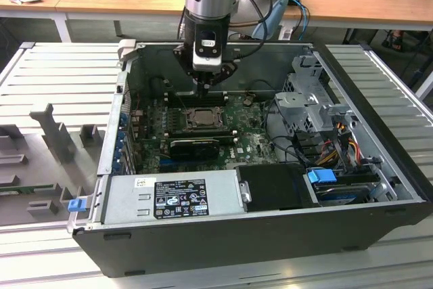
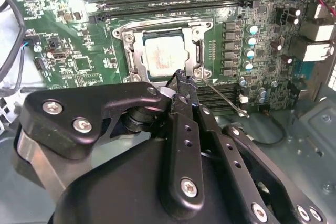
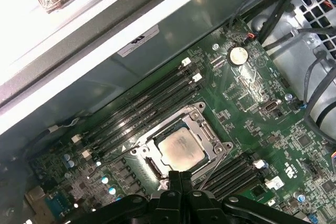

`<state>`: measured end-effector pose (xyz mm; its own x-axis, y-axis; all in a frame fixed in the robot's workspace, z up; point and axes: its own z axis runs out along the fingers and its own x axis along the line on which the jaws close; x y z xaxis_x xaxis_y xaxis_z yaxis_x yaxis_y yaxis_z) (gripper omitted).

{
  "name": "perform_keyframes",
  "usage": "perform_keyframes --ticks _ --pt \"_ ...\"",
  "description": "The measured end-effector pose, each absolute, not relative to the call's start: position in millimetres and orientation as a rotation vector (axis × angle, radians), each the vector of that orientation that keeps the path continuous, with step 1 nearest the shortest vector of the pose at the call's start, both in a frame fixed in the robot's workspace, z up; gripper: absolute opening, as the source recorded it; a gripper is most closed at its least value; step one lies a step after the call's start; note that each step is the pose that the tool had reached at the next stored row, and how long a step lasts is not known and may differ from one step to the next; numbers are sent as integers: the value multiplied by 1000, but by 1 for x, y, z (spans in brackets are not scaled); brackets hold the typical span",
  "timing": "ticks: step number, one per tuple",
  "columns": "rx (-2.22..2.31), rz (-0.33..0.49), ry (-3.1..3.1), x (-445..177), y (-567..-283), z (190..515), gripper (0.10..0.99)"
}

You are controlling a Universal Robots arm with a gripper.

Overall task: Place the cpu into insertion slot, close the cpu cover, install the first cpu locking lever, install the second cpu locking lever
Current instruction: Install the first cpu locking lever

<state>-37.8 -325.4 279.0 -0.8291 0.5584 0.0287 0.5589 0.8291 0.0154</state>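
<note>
My tool (image 2: 180, 75) is pinched shut, fingertips pressed together with nothing visible between them, its tip low at one corner of the socket in both wrist views. The second wrist view shows what the other does not: a thin metal lever (image 2: 223, 97) slanting away from that corner, just beside my fingertips, out across a bank of black memory slots (image 2: 220, 94); I cannot tell whether I touch it. Just past the tip, the cpu (image 2: 163, 56) lies flat in the insertion slot (image 3: 156, 166), its pale face showing through the window of the cpu cover (image 2: 137, 53), which is down around it. The first wrist view shows the far side: more memory slots (image 3: 142, 108) beyond the socket, a round silver coin cell (image 3: 239, 55) on the green board, then the grey case wall (image 3: 157, 40). The exterior view takes in the whole open computer case (image 1: 223, 238), with my tool hanging straight down over the board, the socket just in front of it, a long black graphics card (image 1: 194, 143) nearer that camera, a grey power supply (image 1: 172, 197) nearer again, and the ribbed metal desk (image 1: 61, 79) underneath.
</note>
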Motion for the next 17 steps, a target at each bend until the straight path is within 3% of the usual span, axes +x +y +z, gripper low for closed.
perform_keyframes --ticks 17 --pt "-658 -62 -3099 -38 -325 279 106"
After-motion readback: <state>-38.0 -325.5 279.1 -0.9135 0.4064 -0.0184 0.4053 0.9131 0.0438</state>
